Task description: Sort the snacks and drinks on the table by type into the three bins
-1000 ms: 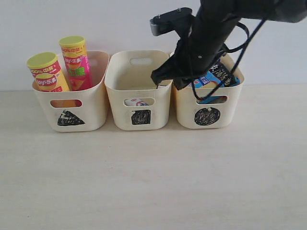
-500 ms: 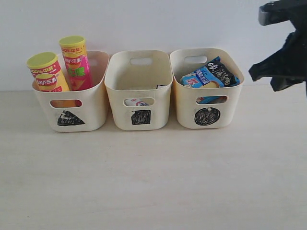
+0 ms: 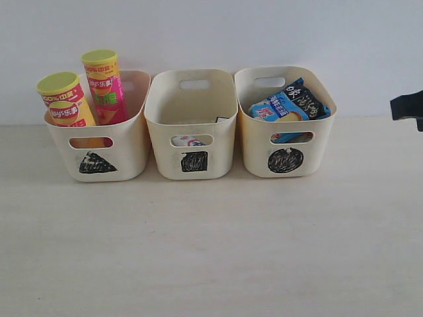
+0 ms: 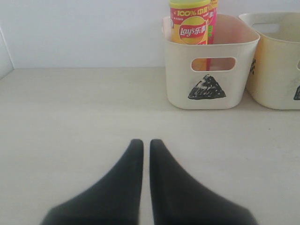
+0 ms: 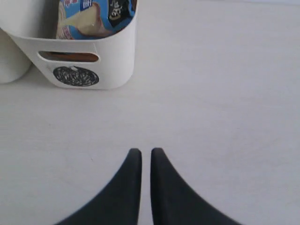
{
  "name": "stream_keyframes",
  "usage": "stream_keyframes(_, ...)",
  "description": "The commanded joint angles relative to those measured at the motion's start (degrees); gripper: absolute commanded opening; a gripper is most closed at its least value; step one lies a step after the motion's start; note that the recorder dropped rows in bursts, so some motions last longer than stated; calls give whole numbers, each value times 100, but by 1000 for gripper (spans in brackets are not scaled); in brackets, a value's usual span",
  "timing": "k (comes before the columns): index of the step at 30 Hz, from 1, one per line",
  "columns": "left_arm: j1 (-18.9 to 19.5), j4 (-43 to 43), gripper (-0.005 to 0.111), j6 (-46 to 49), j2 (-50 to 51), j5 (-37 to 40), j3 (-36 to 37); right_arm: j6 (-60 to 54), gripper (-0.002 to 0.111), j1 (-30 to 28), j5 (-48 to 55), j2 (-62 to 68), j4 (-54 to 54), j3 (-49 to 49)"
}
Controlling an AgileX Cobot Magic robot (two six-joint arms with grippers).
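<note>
Three bins [image 3: 221,155] well apart from fingers [image 5: 122,197]

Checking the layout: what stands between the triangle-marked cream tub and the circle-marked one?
In the exterior view, only the cream plastic tub with the black square mark stands there.

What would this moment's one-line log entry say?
triangle-marked cream plastic bin: pink Lay's can, orange-yellow Lay's can | circle-marked cream bin: blue crinkly noodle bag | left pincer: shut, empty | right pincer: shut, empty

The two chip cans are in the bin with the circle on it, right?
No. The pink can and yellow can stand in the triangle bin, as the exterior view shows. The circle bin holds the blue bag.
</note>
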Motion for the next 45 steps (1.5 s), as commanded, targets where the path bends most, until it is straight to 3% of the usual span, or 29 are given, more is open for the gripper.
stream_keyframes(1, -5, -25, 4, 23, -23, 1, 16, 72, 4, -27, -381, -702, -28, 574)
stream_keyframes(13, -5, -25, 4, 23, -23, 1, 16, 105, 4, -27, -411, -2103, -18, 1153)
stream_keyframes(26, -5, -25, 4, 23, -23, 1, 16, -426, 4, -27, -374, -2417, -196, 1219)
stream_keyframes(37, -5, -25, 4, 23, -23, 1, 16, -612, 4, -27, -1199, -3025, -227, 2321)
stream_keyframes(45, -5, -25, 4, 23, -23, 1, 16, -612, 4, -604, -1199, -3853, -227, 3023)
